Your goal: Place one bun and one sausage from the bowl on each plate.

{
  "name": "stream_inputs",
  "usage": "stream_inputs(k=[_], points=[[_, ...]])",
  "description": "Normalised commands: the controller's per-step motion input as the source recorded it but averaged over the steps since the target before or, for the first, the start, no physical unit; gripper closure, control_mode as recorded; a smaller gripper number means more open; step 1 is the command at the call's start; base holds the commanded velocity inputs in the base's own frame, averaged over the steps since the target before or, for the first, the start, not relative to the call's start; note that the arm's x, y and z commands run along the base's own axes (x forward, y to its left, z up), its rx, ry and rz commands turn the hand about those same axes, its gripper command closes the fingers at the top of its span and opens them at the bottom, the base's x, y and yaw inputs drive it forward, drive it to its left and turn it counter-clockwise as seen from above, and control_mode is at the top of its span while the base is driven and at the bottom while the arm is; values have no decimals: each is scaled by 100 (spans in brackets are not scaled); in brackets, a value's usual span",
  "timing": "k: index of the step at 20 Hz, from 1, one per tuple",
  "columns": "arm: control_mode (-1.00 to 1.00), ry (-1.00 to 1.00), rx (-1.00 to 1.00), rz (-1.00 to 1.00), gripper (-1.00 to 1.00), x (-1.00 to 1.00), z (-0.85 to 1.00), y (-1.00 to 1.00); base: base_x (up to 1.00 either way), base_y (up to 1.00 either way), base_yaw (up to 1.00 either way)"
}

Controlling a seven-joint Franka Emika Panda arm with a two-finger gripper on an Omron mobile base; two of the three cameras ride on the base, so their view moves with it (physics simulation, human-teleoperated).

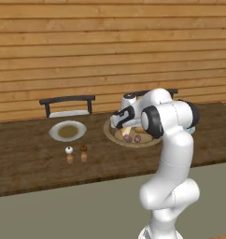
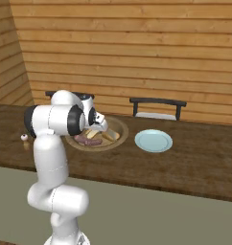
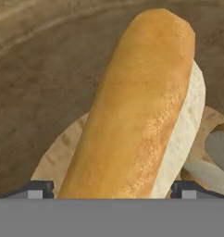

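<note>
Bun (image 3: 137,111): nearest the lens, lying in bowl (image 2: 119,125), between both fingertips (image 3: 40,189).
Gripper (image 3: 112,190): jaws fully spread, nothing held.
Plates: grey (image 1: 53,132), blue (image 2: 153,140), flanking bowl.
Risk: off-centre closure could roll bun aside.

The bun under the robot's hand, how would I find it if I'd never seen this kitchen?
Look along the long dark wooden table to the wide tan bowl in front of the robot. Inside it, right beneath the open end effector, lies the bun: long and golden-crusted with a pale cut side, unlike the short reddish-brown sausages beside it.
</note>
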Motion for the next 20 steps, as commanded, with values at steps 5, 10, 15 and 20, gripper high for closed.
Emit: stream_inputs(k=[5,10,15,20], points=[[-100,0,1,-7,-100,-1,-17,2,0,0,0],[-100,-1,2,-10,-100,0,-27,25,0,0,0],[-100,0,2,-3,100,0,-32,0,0,0,0],[-100,0,0,-2,100,0,-15,0,0,0,0]])
